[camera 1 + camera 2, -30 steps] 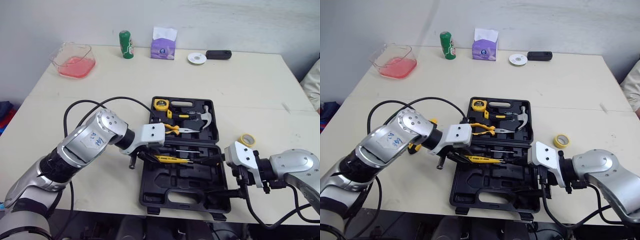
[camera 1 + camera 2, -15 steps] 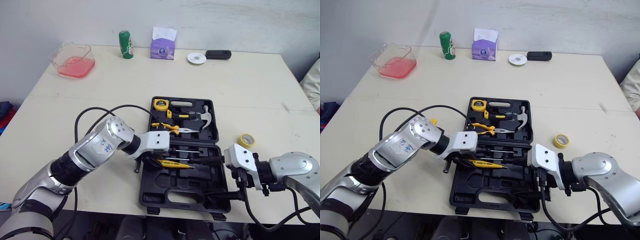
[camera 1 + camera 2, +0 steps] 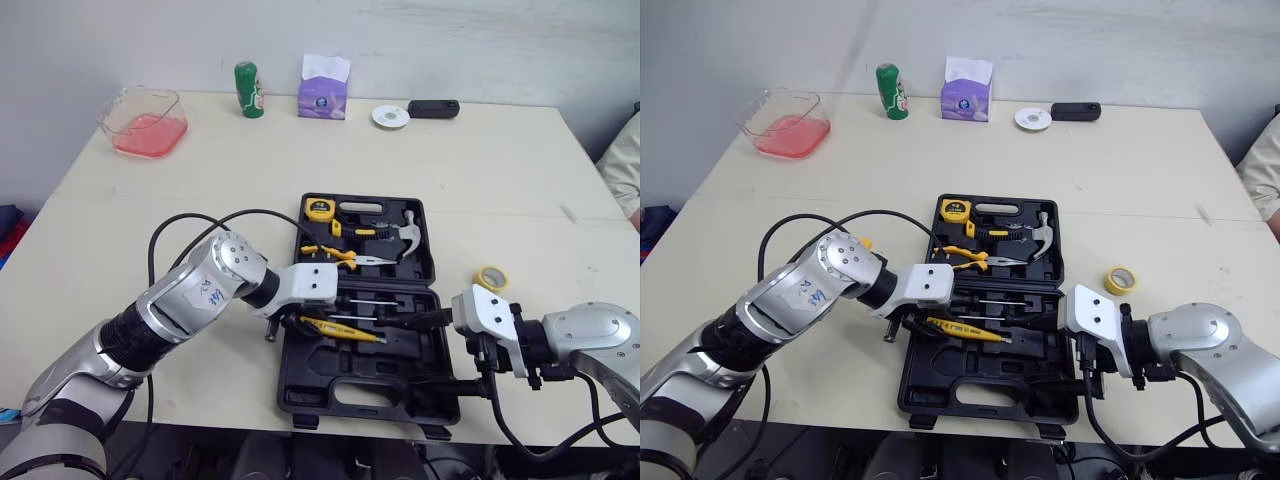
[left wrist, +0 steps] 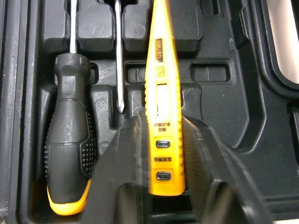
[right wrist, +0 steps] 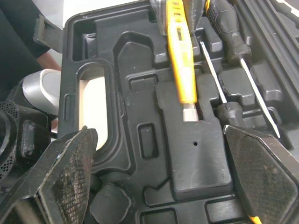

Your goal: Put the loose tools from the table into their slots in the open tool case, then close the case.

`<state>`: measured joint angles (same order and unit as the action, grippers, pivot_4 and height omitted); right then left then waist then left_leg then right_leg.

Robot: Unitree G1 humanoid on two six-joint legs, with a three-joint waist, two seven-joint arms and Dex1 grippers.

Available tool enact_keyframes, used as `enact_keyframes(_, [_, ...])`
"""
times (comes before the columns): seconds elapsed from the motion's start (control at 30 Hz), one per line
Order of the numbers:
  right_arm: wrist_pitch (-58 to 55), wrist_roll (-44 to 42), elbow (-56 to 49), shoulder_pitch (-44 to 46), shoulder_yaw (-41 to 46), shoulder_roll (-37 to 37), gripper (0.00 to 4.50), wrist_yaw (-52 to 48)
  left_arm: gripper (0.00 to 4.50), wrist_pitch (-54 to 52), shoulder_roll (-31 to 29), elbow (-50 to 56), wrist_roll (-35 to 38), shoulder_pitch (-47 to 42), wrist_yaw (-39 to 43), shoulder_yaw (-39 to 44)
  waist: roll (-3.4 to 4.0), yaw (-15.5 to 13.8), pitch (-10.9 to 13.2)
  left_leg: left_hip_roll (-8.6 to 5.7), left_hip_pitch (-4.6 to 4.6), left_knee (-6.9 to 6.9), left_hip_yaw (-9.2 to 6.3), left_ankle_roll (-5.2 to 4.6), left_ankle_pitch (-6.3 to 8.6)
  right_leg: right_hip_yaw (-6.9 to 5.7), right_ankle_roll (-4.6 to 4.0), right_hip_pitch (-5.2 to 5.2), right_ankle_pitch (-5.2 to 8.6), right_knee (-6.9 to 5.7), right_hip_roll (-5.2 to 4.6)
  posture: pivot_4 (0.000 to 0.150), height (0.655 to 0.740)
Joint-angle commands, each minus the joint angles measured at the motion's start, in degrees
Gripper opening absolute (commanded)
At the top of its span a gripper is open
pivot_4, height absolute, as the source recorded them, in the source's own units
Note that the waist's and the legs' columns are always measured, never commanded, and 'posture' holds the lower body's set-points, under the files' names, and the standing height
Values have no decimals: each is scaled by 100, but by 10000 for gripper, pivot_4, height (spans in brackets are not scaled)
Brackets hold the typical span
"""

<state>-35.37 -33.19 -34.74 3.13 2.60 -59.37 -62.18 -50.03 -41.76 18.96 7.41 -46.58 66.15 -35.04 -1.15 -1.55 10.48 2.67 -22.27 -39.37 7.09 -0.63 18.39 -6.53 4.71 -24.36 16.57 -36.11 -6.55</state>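
The open tool case (image 3: 320, 385) lies on the tabletop (image 3: 480, 190) near its front edge. Its far half holds a tape measure (image 3: 320, 209) at the left, pliers (image 3: 345, 257) before it and a hammer (image 3: 400, 232) at the right. In the near half a screwdriver (image 4: 70, 154) lies beside the tester pen (image 3: 340, 327) held in the left end effector (image 4: 161, 120). The right end effector (image 3: 435, 352) reaches in over the case's right rim. A tape roll (image 3: 492, 279) lies right of the case. Along the back, left to right, stand a container (image 3: 147, 120), bottle (image 3: 246, 89), tissue box (image 3: 324, 88), disc (image 3: 390, 116) and small device (image 3: 433, 108).

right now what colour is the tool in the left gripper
Yellow: the tester pen shows clearest in the left wrist view.
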Motion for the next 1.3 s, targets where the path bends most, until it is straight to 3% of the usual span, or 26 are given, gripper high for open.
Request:
enact_keyframes(0.03, [78,-16,-124,21,91,26,45000,14,33794,-207,-103,117,142,-164,118,272,0,0,0,0,0,0,0,0,0,0,0,0,0,0,0,1500,7244])
enact_keyframes(0.1, [83,-17,-129,3,107,26,45000,25,43413,-521,-93,246,463,-234,208,592,0,1,0,0,0,-3,0,0,0,1,0,0,0,-3,0,1500,7244])
enact_keyframes(0.2, [86,-26,-156,-58,139,24,45000,49,44665,-306,-48,348,906,-48,328,1121,0,5,0,2,-1,-7,-1,0,0,0,0,0,0,-7,0,1500,7244])
enact_keyframes(0.3, [93,-33,-169,-107,159,31,45000,79,44665,592,168,219,1053,528,195,1535,1,6,0,2,2,-7,0,0,0,3,0,0,0,-9,-2,1500,7244])
enact_keyframes(0.43, [143,1,-102,-53,151,100,45000,144,31680,2364,599,-267,1021,1435,269,1836,0,11,0,4,5,-11,3,0,0,6,-1,1,0,-13,-2,1500,7244])
enact_keyframes(0.67, [255,-25,23,176,180,196,45000,91,291,3116,1055,-1257,738,1780,81,1754,0,4,0,4,0,-51,-5,-14,11,2,-1,6,0,-36,-9,1500,7244])
enact_keyframes(1.2, [284,34,35,221,171,256,45000,156,291,4240,833,-1966,-773,1873,-11,829,2,8,-5,6,12,-53,-4,-17,14,1,-1,19,0,-36,-12,1500,7244])
enact_keyframes(1.3, [276,53,21,236,128,315,45000,235,291,4152,870,-1992,-765,1853,-68,841,10,13,-15,9,25,-52,-11,-17,18,0,-1,37,0,-29,-12,1500,7244])
